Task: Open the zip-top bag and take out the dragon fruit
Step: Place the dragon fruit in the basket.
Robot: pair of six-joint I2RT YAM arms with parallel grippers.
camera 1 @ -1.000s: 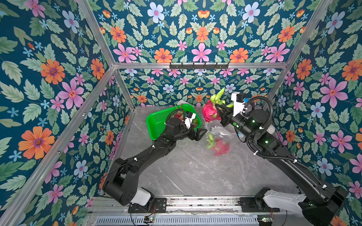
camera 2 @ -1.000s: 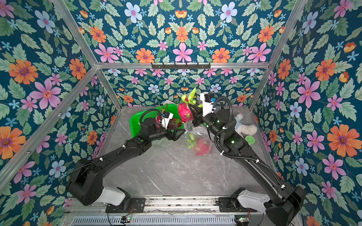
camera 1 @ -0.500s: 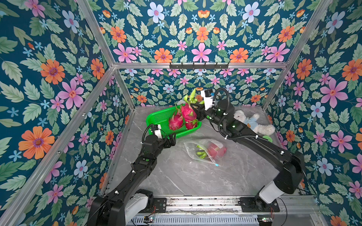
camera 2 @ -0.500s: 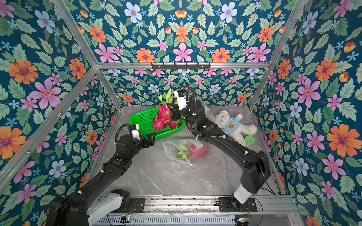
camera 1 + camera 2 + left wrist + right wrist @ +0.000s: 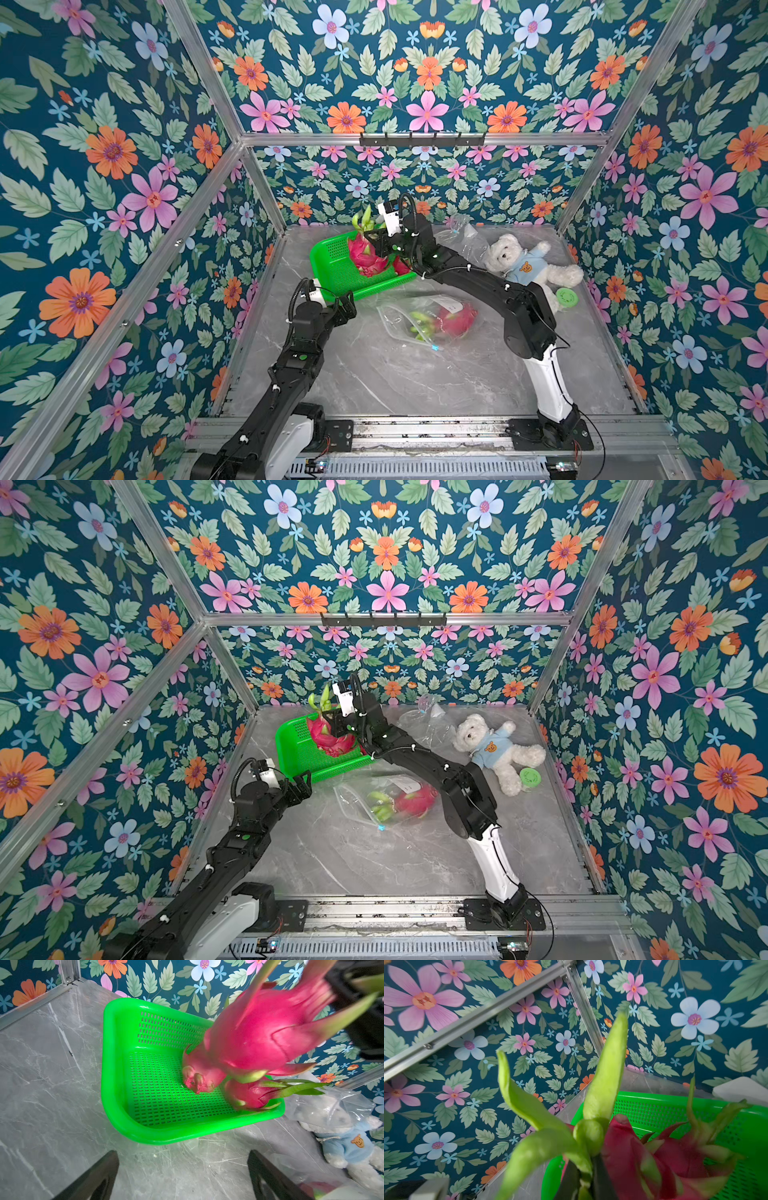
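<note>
My right gripper [image 5: 377,239] [image 5: 586,1184] is shut on the green scales of a magenta dragon fruit [image 5: 362,254] [image 5: 326,734] [image 5: 259,1032]. That fruit hangs over the green basket [image 5: 328,266] [image 5: 293,750] [image 5: 116,1105]. Two more dragon fruits [image 5: 246,1095] [image 5: 199,1073] lie in the basket under it. The clear zip-top bag [image 5: 399,320] [image 5: 353,802] lies flat on the table in front of the basket, with one dragon fruit [image 5: 457,321] [image 5: 415,802] inside. My left gripper [image 5: 345,303] [image 5: 301,785] [image 5: 182,1154] is open and empty, low by the basket's near corner.
A white teddy bear in a blue shirt [image 5: 523,262] [image 5: 494,746] lies at the back right, with a green lid [image 5: 567,297] beside it. Crumpled clear plastic [image 5: 461,239] sits by the back wall. Flowered walls enclose the marble table on three sides.
The right gripper carried its dragon fruit left to above the basket. The left gripper drew back to the basket's near corner.
</note>
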